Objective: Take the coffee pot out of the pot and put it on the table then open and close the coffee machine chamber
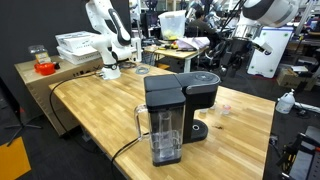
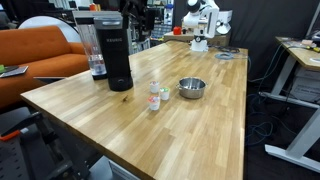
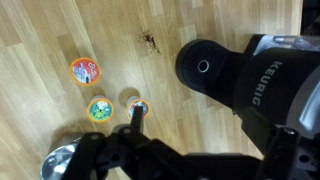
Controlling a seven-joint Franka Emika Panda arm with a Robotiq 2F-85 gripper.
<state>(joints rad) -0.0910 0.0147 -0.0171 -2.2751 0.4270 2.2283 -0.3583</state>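
Lowering from here toward the coffee machine (image 3: pixel 240 80) with jaws spread wide and empty, the gripper (image 3: pixel 185 150) could knock the small pods (image 3: pixel 85 71) or metal bowl (image 3: pixel 60 160) lying near it

Black fingers (image 3: pixel 134 128), black mount (image 3: pixel 170 162)

Bright, even indoor light, with mild softness throughout.
We see the table (image 2: pixel 200 130) shining palest beyond the coffee machine (image 2: pixel 118 55), and a small soft shadow hugging its base.
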